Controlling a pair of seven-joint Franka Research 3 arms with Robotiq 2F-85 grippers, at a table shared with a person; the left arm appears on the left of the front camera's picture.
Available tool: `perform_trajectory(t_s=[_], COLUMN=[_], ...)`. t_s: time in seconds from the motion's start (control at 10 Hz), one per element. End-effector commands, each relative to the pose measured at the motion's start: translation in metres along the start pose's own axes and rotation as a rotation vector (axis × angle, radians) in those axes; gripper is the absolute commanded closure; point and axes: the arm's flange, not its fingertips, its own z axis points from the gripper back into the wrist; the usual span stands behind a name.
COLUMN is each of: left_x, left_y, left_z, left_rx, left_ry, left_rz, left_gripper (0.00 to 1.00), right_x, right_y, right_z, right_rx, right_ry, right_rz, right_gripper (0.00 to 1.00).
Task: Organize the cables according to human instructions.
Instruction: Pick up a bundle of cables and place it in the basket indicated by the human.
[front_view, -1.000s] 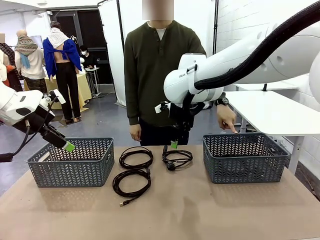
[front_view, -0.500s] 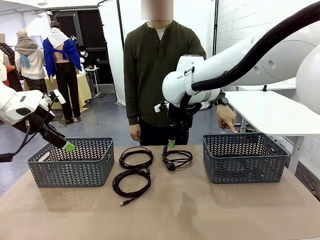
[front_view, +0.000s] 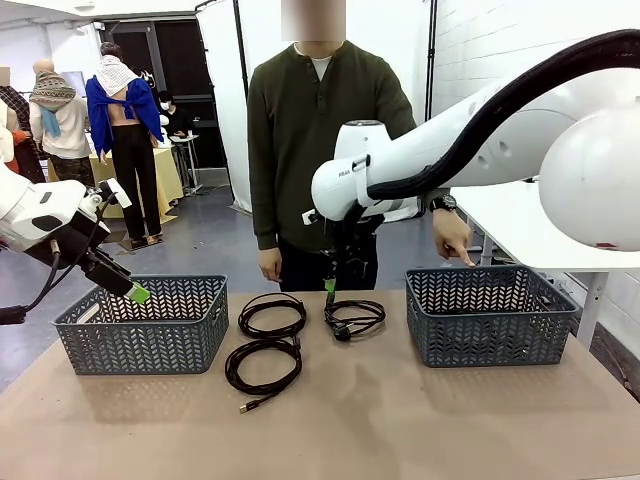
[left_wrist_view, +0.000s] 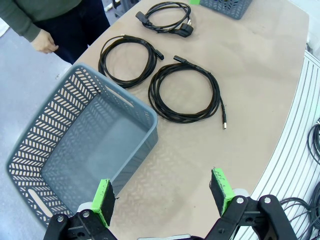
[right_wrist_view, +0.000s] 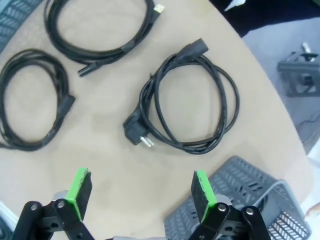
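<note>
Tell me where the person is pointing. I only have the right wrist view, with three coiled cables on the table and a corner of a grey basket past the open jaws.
Observer: In the front view the person's hand points down toward the far rim of the right basket.
Operator: Is there a second basket?
Observer: Yes, a matching left basket stands at the robot's left.
Operator: And the other arm?
Observer: The left gripper hovers above the left basket, jaws open and holding nothing.
</note>
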Motion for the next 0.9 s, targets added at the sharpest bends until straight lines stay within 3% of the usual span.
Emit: perform_trajectory(t_s=[0.0,0.8], left_x=[-0.001,-0.001], left_y=[0.002,0.002], left_z=[-0.001,-0.001], left_rx=[-0.006,-0.006], left_ry=[-0.012,-0.012], left_rz=[0.010,0.010], left_gripper=[0.00,0.00], right_x=[0.012,0.023], right_y=[-0.002,-0.008], right_z=[-0.013,-0.052], right_rx=[-0.007,0.009], right_ry=[-0.003,0.027], right_rz=[-0.086,-0.212], right_gripper=[0.00,0.00])
